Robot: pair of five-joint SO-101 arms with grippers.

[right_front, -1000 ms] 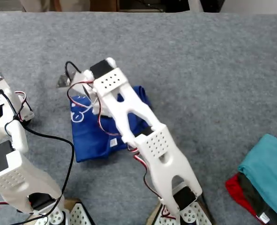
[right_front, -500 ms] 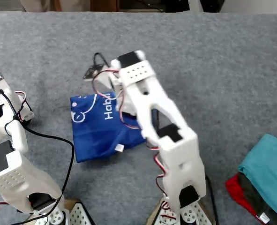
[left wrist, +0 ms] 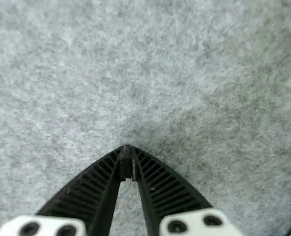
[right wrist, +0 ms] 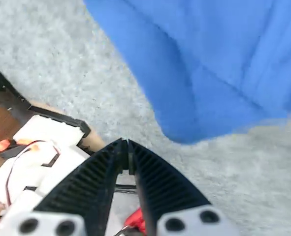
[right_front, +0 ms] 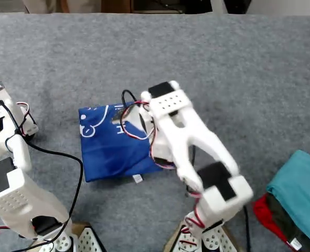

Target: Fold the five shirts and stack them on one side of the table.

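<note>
Blue shirt [right_front: 110, 144] is lying folded into a rough rectangle on the grey table [right_front: 238, 79], left of the middle and nearer the front edge. White print is showing along its far side, and a small tag [right_front: 137, 179] is sticking out at its front edge.

Right arm [right_front: 189, 142] is reaching over the blue shirt's right side, its wrist above the far right corner of the fold. Right gripper [right wrist: 127, 156] is hanging over the table just off the shirt's edge, fingers pressed together with nothing between them.

Left arm [right_front: 10, 178] is sitting at the table's left edge, apart from the shirt. Left gripper [left wrist: 126, 158] is pointing at bare grey table, fingertips meeting, holding nothing.

At the front right corner a stack is lying: teal shirt [right_front: 297, 191] on top, dark shirt [right_front: 283, 219] under it, red shirt [right_front: 263, 211] peeking out at the bottom.
</note>
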